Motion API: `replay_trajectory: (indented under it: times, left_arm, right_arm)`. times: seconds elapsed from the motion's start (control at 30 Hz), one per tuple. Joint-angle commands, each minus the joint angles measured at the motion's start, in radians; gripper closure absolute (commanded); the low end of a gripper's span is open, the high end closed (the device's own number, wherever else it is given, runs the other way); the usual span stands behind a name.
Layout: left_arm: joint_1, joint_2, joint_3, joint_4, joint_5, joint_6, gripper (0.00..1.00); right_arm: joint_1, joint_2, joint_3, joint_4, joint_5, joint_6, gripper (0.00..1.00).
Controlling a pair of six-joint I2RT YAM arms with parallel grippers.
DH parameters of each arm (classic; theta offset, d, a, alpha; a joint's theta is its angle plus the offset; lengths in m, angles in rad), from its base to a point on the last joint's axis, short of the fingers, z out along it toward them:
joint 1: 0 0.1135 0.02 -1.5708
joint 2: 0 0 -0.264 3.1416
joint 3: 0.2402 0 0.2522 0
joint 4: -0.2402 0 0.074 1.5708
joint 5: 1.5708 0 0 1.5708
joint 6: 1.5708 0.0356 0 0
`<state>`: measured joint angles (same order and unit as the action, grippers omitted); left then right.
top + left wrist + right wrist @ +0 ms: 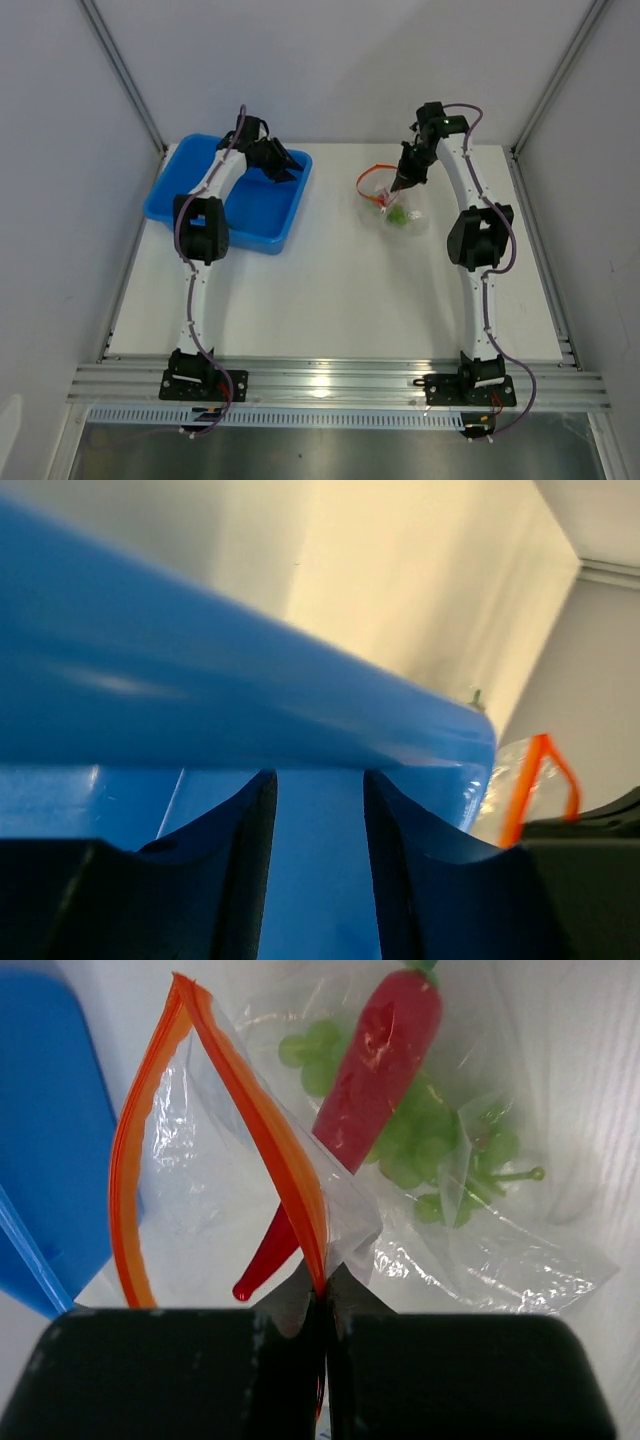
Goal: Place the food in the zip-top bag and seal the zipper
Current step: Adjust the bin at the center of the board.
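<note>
The clear zip-top bag (500, 1250) lies on the table right of the tub; it also shows in the top view (400, 212). Inside it are the slim red piece (385, 1050) and the light-green grapes (420, 1145). I cannot pick out a flat darker-green piece. The red-orange zipper (265, 1130) stands open in a loop. My right gripper (322, 1285) is shut on the zipper's near end and holds that edge up (403, 183). My left gripper (318, 830) is open and empty, low inside the blue tub (286, 166).
The blue plastic tub (255, 215) sits at the table's back left; its wall (200, 700) fills the left wrist view. The bag's orange strip (540, 780) shows past the tub's corner. Grey enclosure walls stand on three sides.
</note>
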<state>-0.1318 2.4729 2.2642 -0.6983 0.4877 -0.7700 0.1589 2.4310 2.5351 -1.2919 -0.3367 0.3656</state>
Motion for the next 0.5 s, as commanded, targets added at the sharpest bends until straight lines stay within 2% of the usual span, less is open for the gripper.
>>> replay_trajectory:
  times: [0.0,0.1,0.23,0.3,0.4,0.47]
  left_arm:
    - [-0.019,0.057,0.049,0.158,0.132,-0.204,0.57]
    - [0.014,0.046,0.043,0.183,0.098,-0.255,0.57]
    - [0.063,-0.049,-0.029,0.137,-0.007,-0.190,0.56]
    - [0.092,-0.136,-0.116,0.119,-0.079,-0.151,0.55]
    - [0.121,-0.201,-0.140,-0.064,-0.243,-0.112,0.45]
    - [0.129,-0.222,-0.150,-0.205,-0.319,-0.103,0.43]
  right_arm:
    - [0.065,-0.091,-0.044,-0.035,-0.012,-0.007,1.00]
    - [0.080,-0.116,-0.075,-0.030,-0.005,-0.004,1.00]
    - [0.116,-0.141,-0.082,-0.032,0.008,-0.019,1.00]
    - [0.117,-0.144,-0.082,-0.032,0.010,-0.016,1.00]
    - [0.119,-0.151,-0.073,-0.021,0.011,-0.005,1.00]
    - [0.122,-0.151,-0.059,-0.020,0.008,0.001,1.00]
